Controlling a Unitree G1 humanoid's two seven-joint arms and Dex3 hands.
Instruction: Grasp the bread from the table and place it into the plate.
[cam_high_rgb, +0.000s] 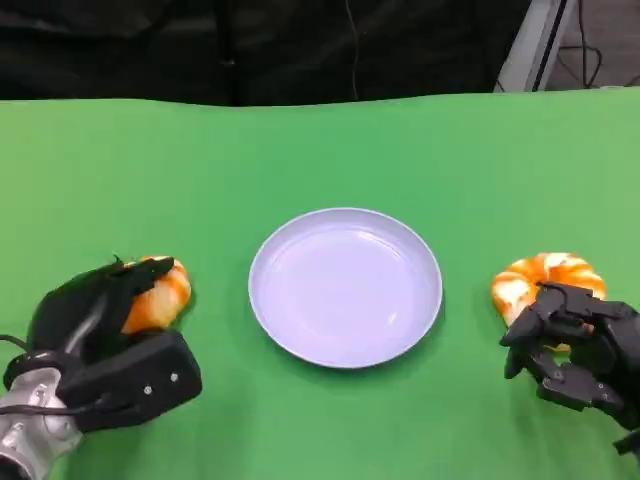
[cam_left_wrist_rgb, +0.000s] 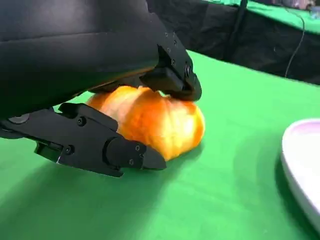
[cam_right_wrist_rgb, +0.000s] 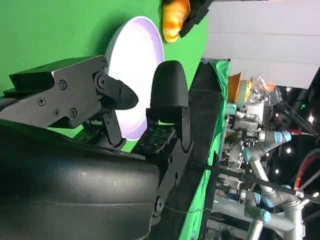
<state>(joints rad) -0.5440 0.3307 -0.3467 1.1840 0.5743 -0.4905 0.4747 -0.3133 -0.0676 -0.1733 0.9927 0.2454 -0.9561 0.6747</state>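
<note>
An orange bread roll (cam_high_rgb: 160, 296) lies on the green table left of the white plate (cam_high_rgb: 345, 287). My left hand (cam_high_rgb: 100, 345) covers it. In the left wrist view my left hand (cam_left_wrist_rgb: 75, 55) is closing on the roll (cam_left_wrist_rgb: 160, 122), fingers over its top and the thumb by its near side, while the roll rests on the cloth. A second, ring-shaped bread (cam_high_rgb: 548, 280) lies right of the plate. My right hand (cam_high_rgb: 575, 345) sits just in front of it, fingers loosely bent, holding nothing. The right wrist view shows the right hand (cam_right_wrist_rgb: 115, 125) with fingers apart and the plate (cam_right_wrist_rgb: 135, 75) beyond.
The green table (cam_high_rgb: 330, 150) runs back to a dark backdrop at its far edge. The plate's rim (cam_left_wrist_rgb: 300, 160) lies a short way from the roll in the left wrist view. Lab equipment and other robot arms (cam_right_wrist_rgb: 260, 150) stand beyond the table.
</note>
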